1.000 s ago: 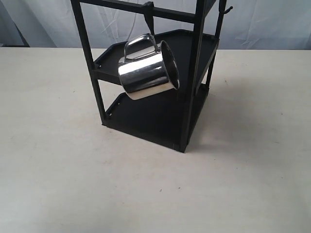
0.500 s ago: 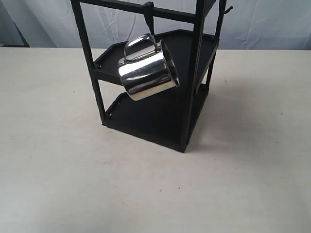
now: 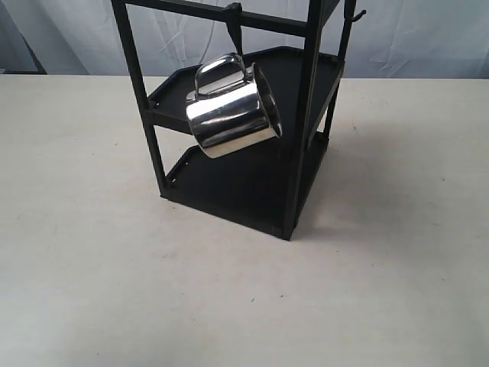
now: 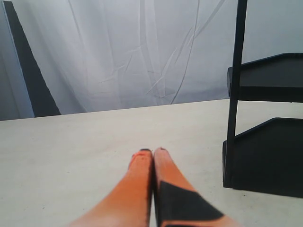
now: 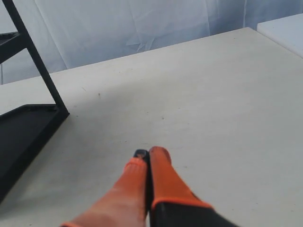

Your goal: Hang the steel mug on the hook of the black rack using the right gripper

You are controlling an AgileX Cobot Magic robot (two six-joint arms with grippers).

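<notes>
Two claws are seen only in their own wrist views, and both are pressed together with nothing between the pads: the right claw (image 5: 147,152) is held high over bare tabletop (image 5: 213,94), and the left claw (image 4: 152,151) likewise, with a corner post of the black rack (image 4: 235,94) near it.

In the exterior view neither arm is in frame. The steel mug (image 3: 233,115) is hung by its looped handle on the hook (image 3: 234,30), the short tapered prong clamped to the rack's top bar. It is tilted, its open mouth turned toward about 3 o'clock and its base toward 9 o'clock, and it is suspended in front of the upper tray shelf, clear of the lower one. The black rack (image 3: 145,92) is stood at the 12 o'clock side of the tabletop (image 3: 92,267), and a thin curled wire hook (image 3: 354,14) is left unused at the rack's top right corner (not the one the task names).

The hanging step is judged complete, with the mug released and carried by the prong alone. What remains is judged to be only a check that the handle is seated well up the prong. No further grasp is called for; the right arm need only be kept away from the rack.
</notes>
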